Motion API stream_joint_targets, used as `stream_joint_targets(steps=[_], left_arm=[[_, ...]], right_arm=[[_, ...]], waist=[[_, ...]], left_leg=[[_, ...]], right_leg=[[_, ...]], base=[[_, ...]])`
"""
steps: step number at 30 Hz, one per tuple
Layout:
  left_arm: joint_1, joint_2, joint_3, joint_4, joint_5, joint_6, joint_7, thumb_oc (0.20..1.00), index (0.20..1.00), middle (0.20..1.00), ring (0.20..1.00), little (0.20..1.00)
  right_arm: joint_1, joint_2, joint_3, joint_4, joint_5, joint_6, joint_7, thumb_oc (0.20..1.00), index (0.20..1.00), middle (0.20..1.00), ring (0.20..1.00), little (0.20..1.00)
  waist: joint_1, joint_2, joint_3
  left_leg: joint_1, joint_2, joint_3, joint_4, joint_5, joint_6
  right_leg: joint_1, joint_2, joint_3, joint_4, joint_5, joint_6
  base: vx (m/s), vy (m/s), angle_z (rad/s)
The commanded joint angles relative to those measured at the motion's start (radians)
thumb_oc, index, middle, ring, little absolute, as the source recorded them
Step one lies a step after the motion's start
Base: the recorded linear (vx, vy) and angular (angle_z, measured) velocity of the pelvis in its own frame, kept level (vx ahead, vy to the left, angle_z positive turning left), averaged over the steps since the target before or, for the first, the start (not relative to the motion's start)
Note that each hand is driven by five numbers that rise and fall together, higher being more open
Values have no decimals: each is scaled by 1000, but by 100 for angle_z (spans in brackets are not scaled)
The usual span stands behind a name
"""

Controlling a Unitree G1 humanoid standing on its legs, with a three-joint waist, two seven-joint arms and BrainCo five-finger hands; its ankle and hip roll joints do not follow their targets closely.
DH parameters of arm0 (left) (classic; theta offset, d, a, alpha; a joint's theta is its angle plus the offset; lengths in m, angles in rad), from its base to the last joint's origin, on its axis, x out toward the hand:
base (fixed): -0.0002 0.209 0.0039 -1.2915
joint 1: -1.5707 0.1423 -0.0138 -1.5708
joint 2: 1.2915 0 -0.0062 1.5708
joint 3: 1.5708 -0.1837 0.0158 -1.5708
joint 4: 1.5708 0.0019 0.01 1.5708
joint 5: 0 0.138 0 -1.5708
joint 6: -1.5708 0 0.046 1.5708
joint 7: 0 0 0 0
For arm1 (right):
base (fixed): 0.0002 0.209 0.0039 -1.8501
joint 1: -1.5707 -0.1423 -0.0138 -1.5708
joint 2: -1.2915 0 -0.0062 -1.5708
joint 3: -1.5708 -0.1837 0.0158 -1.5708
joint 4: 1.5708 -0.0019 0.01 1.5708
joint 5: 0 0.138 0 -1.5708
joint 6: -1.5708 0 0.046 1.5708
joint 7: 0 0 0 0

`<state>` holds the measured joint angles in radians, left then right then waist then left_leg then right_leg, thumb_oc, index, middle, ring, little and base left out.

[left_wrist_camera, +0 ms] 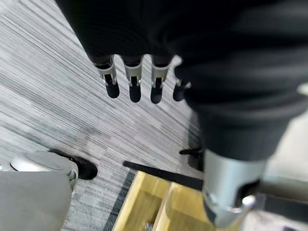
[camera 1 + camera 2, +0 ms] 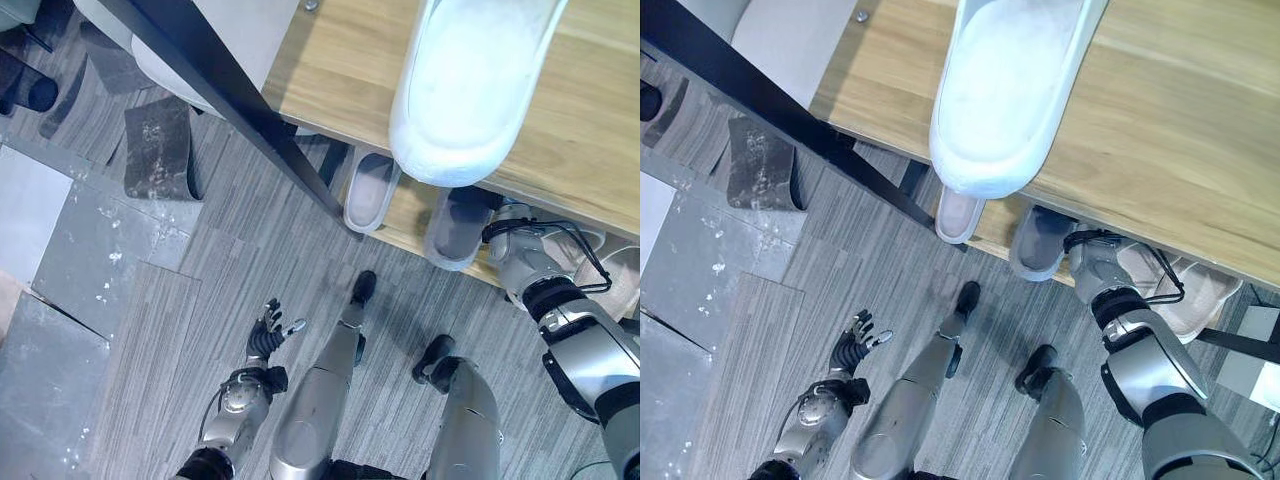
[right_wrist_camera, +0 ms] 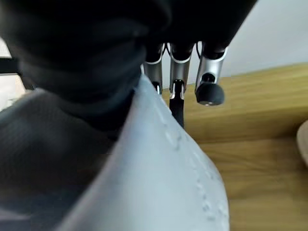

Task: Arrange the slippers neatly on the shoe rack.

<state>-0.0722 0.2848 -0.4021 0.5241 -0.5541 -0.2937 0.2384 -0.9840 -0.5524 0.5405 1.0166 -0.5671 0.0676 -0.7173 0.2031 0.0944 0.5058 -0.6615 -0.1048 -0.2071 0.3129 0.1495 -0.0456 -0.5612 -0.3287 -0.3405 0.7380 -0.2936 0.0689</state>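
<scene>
One grey slipper [image 2: 458,228] on the shoe rack [image 2: 560,120] lies lengthwise beneath the right hand [image 3: 183,72], whose fingers [image 3: 210,91] pinch its rim.

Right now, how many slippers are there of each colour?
White slipper, on the top shelf: 1
Pale grey slipper, on the shelf below: 1
Darker grey slipper, beside it: 1
Cream slippers, at the far right: 2
Total: 5
</scene>
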Motion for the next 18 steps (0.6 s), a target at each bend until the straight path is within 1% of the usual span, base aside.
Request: stream_joint_targets(steps=[1,4,8,13,14,15,16,17,18], left_arm=[[8,11,-29,-23,-27,-40,17,1000,1000,1000,1000,1000],[-11,15,-36,-35,-35,-45,16,1000,1000,1000,1000,1000],[-16,10,-44,-35,-38,-47,19,1000,1000,1000,1000,1000],[-27,7,-51,-14,-43,-50,21,1000,1000,1000,1000,1000],[-31,6,-56,-12,-48,-52,22,1000,1000,1000,1000,1000],[-31,6,-56,-12,-48,-52,22,1000,1000,1000,1000,1000],[-32,-5,-55,20,-48,-51,19,1000,1000,1000,1000,1000],[-41,-4,-59,42,-47,-51,17,1000,1000,1000,1000,1000],[-56,-8,-59,49,-43,-55,26,1000,1000,1000,1000,1000]], right_arm=[[-39,-53,51,49,28,-3,-27,200,200,200,200,200],[-76,-64,93,83,24,-10,-26,200,200,200,200,200],[-84,-50,92,82,34,-18,-44,200,200,200,200,200],[-111,7,122,103,18,-13,-36,200,200,200,200,200],[-124,25,131,132,12,-2,-26,551,551,551,551,551],[-125,26,132,133,12,-3,-26,896,896,896,896,896],[-130,37,134,145,8,-1,-13,1000,1000,1000,1000,1000],[-150,38,152,182,-4,17,9,1000,1000,1000,1000,1000],[-164,49,142,196,4,20,-3,1000,1000,1000,1000,1000]], waist=[[24,-2,-26],[30,3,-29],[32,8,-31],[40,10,-37],[41,10,-40],[41,10,-39],[42,8,-39],[44,6,-40],[43,3,-37]], left_leg=[[-50,-15,2,215,-264,24],[-117,-29,5,261,-275,28],[-155,-35,14,292,-284,31],[-171,-45,15,313,-296,36],[-170,-48,14,313,-298,37],[-170,-48,14,313,-298,37],[-164,-48,14,306,-297,37],[-159,-48,12,300,-297,36],[-153,-49,10,294,-294,36]], right_leg=[[-80,3,64,-134,112,36],[-156,-8,78,-74,92,29],[-196,-17,86,-43,80,27],[-223,-26,94,-11,65,24],[-220,-29,96,-12,65,25],[-219,-29,95,-12,65,25],[-213,-26,96,-19,66,25],[-210,-26,95,-22,67,26],[-203,-25,95,-26,68,27]], base=[[-22,44,4],[-1,38,5],[11,33,6],[32,17,-10],[26,7,-5],[21,4,27],[8,1,26],[16,0,-12],[13,1,-18]])
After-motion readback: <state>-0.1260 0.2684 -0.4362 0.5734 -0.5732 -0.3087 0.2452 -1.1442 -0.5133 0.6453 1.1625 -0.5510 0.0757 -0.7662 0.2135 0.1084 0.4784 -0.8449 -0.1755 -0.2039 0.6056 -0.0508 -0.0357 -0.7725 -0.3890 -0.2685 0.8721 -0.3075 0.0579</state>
